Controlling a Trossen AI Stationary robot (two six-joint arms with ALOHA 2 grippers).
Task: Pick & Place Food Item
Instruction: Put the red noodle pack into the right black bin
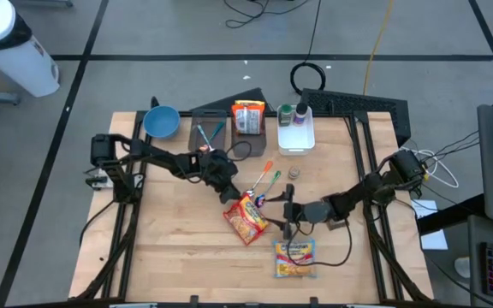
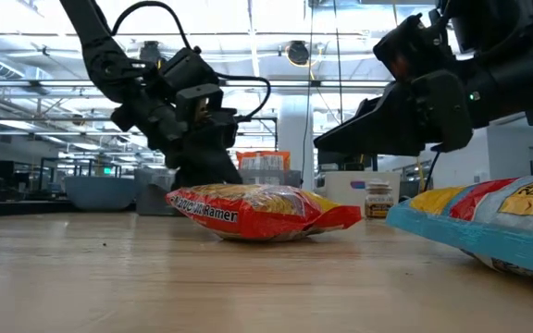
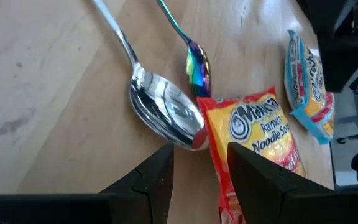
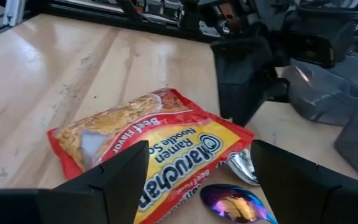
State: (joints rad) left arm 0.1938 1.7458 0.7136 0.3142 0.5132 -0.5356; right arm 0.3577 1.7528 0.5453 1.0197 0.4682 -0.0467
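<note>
Blue ramen packet (image 2: 489, 227): nearest the low camera, flat on the table (image 1: 169, 248) by its front edge, untouched, well clear of both grippers.
Red ramen packet (image 1: 246, 219): flat at mid-table, label up, between the two grippers; the beef flavour print shows in the right wrist view (image 4: 160, 146).
Left gripper (image 1: 228, 192): low over the red packet's upper corner; fingers (image 3: 157, 180) set a narrow gap apart, straddling the packet's edge, not clamped on it.
Right gripper (image 1: 286, 210): just beside the red packet on its right, fingers spread wide, holding nothing.
Silver spoon (image 3: 157, 106): bowl touching the red packet's corner, just ahead of the left fingers.
Iridescent spoon (image 3: 197, 68): beside the silver one, bowl at the packet's top edge.
Grey bin (image 1: 248, 133): back of the table, holding another red packet (image 1: 248, 115).
Blue bowl (image 1: 161, 121): back left, apart from the work.
</note>
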